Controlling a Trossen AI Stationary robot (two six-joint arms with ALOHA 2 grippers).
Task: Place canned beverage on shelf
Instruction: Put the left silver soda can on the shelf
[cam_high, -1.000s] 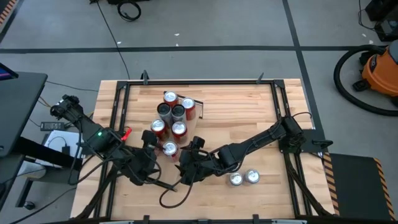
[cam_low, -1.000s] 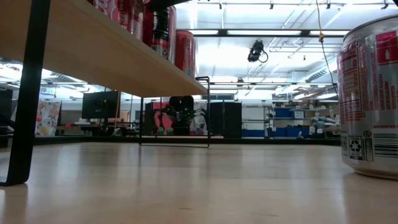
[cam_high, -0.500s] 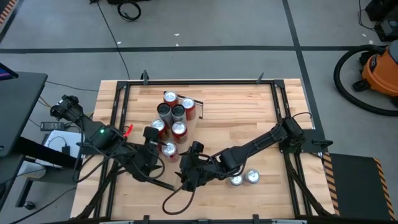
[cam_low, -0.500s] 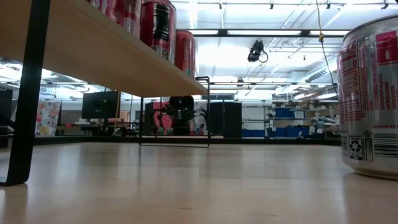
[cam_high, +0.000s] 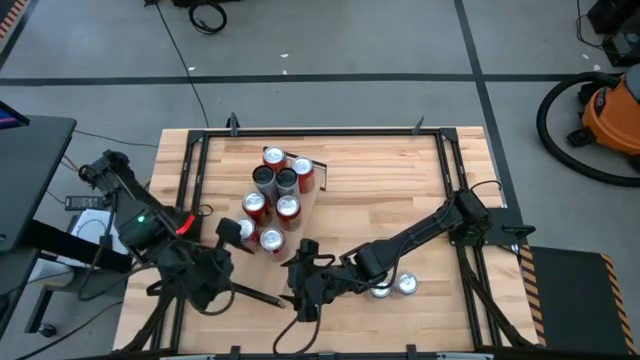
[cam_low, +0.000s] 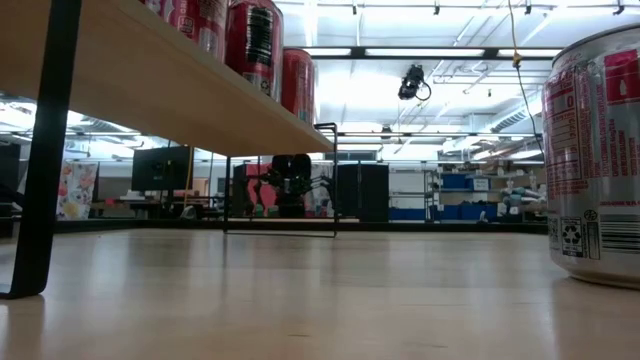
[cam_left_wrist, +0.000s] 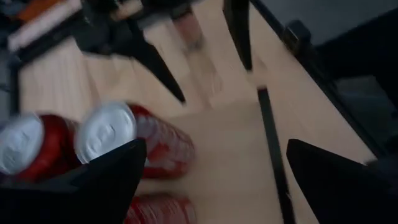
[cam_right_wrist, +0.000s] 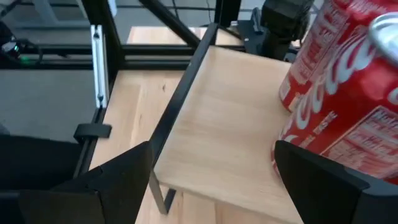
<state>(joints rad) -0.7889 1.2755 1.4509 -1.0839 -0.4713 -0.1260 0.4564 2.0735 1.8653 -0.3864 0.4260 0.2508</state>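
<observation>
My right gripper (cam_high: 300, 285) and left gripper (cam_high: 222, 250) both gape empty beside the shelf (cam_right_wrist: 239, 118). Two loose cans (cam_high: 392, 286) stand behind my right gripper; they look rigid, slick, so I'd grip mid-wall

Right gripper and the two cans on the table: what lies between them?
In the high view, only the right arm's own links lie between the right gripper and the two cans.

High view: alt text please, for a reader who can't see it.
Eight cans stand clustered on the shelf on a wooden table. Two more cans stand on the table near the right arm. Both end effectors, left and right, hang open beside the cluster, holding nothing.
</observation>
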